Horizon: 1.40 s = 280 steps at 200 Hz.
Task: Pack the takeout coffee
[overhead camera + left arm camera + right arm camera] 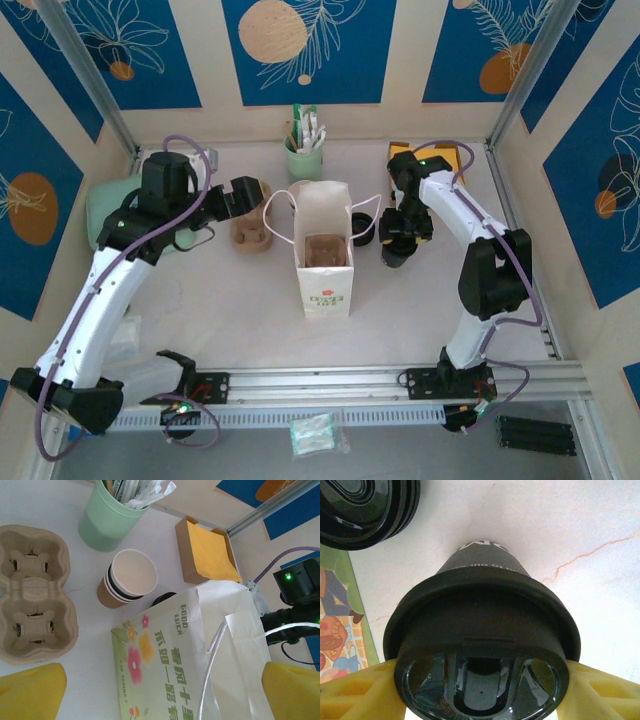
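The takeout coffee (480, 645) is a dark cup with a black lid, standing on the table right of the white paper bag (325, 265). My right gripper (482, 692) straddles it from above, and the yellow fingers (360, 692) are on both sides of the lid, not yet closed on it. In the top view, the right gripper (397, 245) hangs over the cup just right of the bag. My left gripper (245, 195) is open left of the bag, above the pulp carrier (250, 232), holding nothing. The bag (165, 665) stands upright and open, with a brown carrier inside it (322, 250).
A stack of black lids (365, 505) lies between bag and cup. Nested lidless paper cups (131, 577), a green holder with straws (107, 517) and a box of yellow napkins (207, 550) stand behind the bag. The pulp carrier (32, 592) lies to the left.
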Each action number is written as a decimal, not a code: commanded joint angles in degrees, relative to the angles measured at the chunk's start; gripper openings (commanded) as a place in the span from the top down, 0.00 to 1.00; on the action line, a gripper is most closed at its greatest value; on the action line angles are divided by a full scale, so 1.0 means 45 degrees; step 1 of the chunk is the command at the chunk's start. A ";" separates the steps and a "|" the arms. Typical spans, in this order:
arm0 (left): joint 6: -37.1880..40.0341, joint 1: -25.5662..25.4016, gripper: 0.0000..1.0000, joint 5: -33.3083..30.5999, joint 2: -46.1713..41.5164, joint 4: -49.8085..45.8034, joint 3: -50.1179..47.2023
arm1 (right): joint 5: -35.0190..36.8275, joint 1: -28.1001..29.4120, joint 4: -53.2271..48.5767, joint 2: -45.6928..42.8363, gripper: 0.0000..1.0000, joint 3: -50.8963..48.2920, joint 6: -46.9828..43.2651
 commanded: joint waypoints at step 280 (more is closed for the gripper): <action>-0.0259 -0.0125 0.03 0.1559 0.0459 0.0065 0.0195 | 0.0024 0.0706 -0.2036 -0.4977 0.34 0.2324 0.1321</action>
